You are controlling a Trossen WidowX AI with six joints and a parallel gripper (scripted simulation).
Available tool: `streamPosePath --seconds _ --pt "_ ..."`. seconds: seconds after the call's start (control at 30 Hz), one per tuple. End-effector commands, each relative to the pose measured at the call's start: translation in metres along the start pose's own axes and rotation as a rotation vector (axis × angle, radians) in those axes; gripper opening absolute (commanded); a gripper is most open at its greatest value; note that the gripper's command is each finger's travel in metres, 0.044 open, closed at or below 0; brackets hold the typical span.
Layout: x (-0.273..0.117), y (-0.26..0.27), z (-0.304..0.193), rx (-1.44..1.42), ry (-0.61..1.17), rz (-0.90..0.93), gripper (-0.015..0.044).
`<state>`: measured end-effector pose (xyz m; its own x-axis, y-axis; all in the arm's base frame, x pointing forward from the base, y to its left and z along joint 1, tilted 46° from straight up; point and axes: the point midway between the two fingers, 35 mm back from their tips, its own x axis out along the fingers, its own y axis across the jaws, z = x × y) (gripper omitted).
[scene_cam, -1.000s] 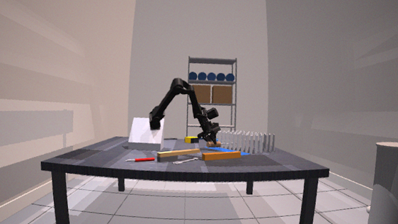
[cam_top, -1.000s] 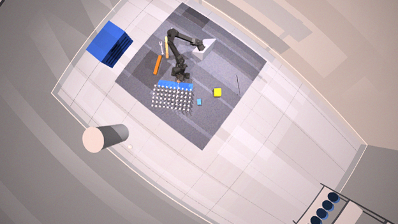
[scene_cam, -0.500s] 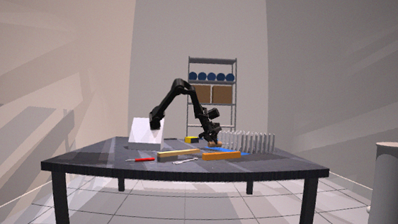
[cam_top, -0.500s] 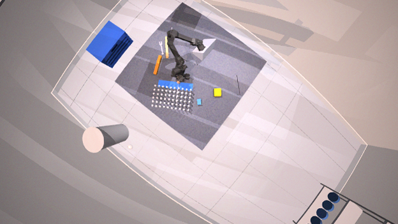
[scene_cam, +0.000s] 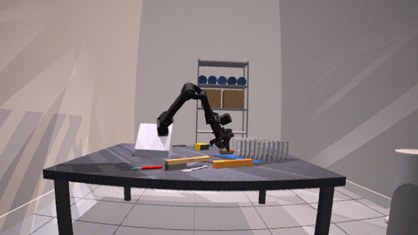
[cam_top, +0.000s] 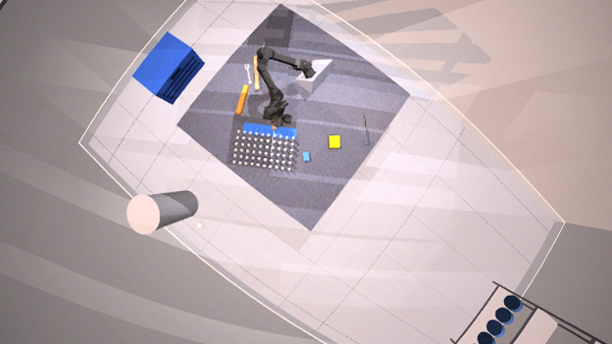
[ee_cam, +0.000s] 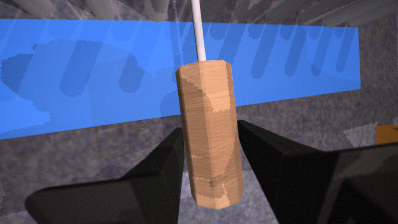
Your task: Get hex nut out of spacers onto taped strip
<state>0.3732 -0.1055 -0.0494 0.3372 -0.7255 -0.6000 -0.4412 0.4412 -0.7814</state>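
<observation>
Holding a tool by its wooden handle (cam_top: 275, 127) (scene_cam: 222, 151) (ee_cam: 214, 135) between the fingers (cam_top: 275, 125) (scene_cam: 227, 150), parted to roughly the middle of their range and closed on both sides of the wood. Pointing its thin pale shaft (ee_cam: 198, 30) ahead of the fingers, across above the blue taped strip (cam_top: 254, 128) (scene_cam: 231, 156) (ee_cam: 115, 102) toward the standing metal spacers (cam_top: 264, 151) (scene_cam: 254, 150) (ee_cam: 159, 7). Cannot make out the hex nut or the far end of the shaft among the spacers. Can see, to the right of the fingers, an orange block (cam_top: 242, 99) (scene_cam: 232, 163) (ee_cam: 387, 134) lying near the strip. Can also see, behind and to the right of the fingers, a wrench (cam_top: 249, 75) (scene_cam: 195, 168) beside a long wooden bar (cam_top: 256, 73) (scene_cam: 187, 160). Can spot, well apart behind them on the bench (cam_top: 310, 201) (scene_cam: 188, 181), a red-handled tool (scene_cam: 152, 167). Can find, to the left of the fingers, a yellow block (cam_top: 334, 141) (scene_cam: 200, 147) and, nearer the spacers, a small light-blue block (cam_top: 306, 156).
</observation>
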Motion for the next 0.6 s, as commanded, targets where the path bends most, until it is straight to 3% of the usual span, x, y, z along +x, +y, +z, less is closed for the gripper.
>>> streamPosePath --seconds 0.0,0.57 --pt "-0.0001 -0.0009 0.0058 0.005 -0.005 -0.004 0.0" --pt "0.003 0.0 0.0155 0.005 -0.006 -0.004 0.0"
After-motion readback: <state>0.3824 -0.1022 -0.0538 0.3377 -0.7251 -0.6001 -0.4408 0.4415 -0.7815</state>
